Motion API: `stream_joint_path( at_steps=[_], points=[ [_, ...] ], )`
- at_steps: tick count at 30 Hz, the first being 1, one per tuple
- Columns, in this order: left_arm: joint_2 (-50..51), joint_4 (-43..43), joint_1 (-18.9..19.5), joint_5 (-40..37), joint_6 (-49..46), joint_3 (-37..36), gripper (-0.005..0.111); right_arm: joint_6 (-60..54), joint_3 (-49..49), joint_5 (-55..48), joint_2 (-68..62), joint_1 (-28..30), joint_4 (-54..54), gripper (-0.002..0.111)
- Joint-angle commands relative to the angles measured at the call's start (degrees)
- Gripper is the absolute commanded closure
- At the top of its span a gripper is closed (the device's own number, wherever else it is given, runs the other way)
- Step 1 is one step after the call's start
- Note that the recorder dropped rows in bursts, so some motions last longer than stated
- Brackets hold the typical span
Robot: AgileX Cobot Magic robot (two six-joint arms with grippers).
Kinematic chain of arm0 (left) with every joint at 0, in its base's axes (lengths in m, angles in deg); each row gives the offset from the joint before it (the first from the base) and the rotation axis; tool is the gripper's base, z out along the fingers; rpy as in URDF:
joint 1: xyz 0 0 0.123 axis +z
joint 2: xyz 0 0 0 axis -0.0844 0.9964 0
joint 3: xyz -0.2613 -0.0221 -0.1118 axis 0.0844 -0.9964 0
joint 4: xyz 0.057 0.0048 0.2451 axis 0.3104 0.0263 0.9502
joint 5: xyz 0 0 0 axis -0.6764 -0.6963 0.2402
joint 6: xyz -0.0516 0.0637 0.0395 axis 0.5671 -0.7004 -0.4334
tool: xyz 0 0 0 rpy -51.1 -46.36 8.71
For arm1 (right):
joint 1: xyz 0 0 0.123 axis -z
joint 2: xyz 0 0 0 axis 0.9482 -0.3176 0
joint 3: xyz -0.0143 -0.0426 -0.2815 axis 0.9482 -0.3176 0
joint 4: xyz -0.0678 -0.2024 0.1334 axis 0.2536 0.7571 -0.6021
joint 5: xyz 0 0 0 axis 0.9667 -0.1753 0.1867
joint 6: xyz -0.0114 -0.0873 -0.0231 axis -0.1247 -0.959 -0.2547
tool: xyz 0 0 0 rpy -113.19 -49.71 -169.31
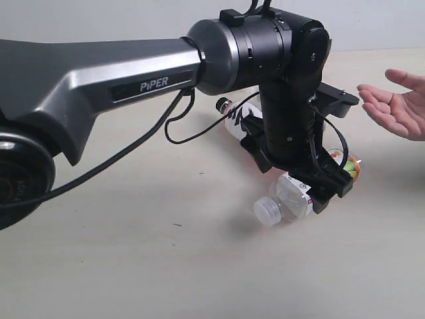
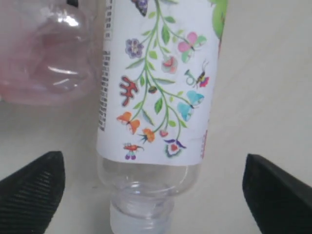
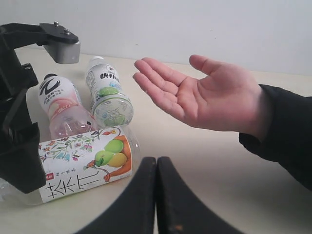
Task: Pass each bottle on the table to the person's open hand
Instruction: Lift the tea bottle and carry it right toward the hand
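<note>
Left gripper (image 2: 151, 168): jaws spread wide, one on each side of the neck end of the floral bottle (image 2: 156, 83). A gap shows between each fingertip and the bottle. No contact, nothing held.

The floral bottle lies on its side on the table (image 1: 133, 266). In the exterior view its white cap (image 1: 269, 211) points toward the near left, and the gripper stands directly over its body.

Right gripper (image 3: 156, 195): fingers pressed together, nothing between them. It sits low over the table, on the near side of the bottles and the hand.

Peach bottle (image 3: 61, 105): black cap, lying on its side just beyond the floral bottle. Its pink base is close to the floral label; whether the two touch cannot be told.

Lime bottle (image 3: 107, 92): white cap, lying on its side just beside the peach bottle, base toward the right wrist camera.

The person's open hand (image 1: 398, 109): palm up, fingers together, held above the table at the right edge of the exterior view. It touches no bottle and stands apart from both grippers. A dark sleeve (image 3: 287, 141) covers the wrist.

The grey left arm (image 1: 99, 80), lettered "PiPER", reaches in from the left of the exterior view, with a black cable (image 1: 133, 156) hanging below it.
</note>
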Motion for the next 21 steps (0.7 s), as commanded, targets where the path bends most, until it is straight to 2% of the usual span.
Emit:
stream_joint_path(
  at_steps=[1,7,10,13,16,18,21],
  points=[
    [1.2,0.2,0.0,1.7,-0.9,-0.2,0.013,-0.1,-0.1,0.2,0.3,0.2,0.2,0.108],
    [3.9,0.3,0.0,3.4,-1.7,-0.2,0.013,-0.1,-0.1,0.2,0.3,0.2,0.2,0.108],
    [3.9,0.3,0.0,3.9,-1.7,-0.2,0.019,-0.1,-0.1,0.2,0.3,0.2,0.2,0.108],
    [3.9,0.3,0.0,3.2,-1.6,-0.2,0.050,-0.1,-0.1,0.2,0.3,0.2,0.2,0.108],
    [3.9,-0.1,0.0,1.6,-0.5,-0.2,0.091,-0.1,-0.1,0.2,0.3,0.2,0.2,0.108],
    [3.9,-0.8,0.0,-0.5,-0.1,-0.2,0.107,-0.1,-0.1,0.2,0.3,0.2,0.2,0.108],
    [3.7,-1.9,0.0,-2.7,-0.1,-0.2,0.107,-0.1,-0.1,0.2,0.3,0.2,0.2,0.108]
  ],
)
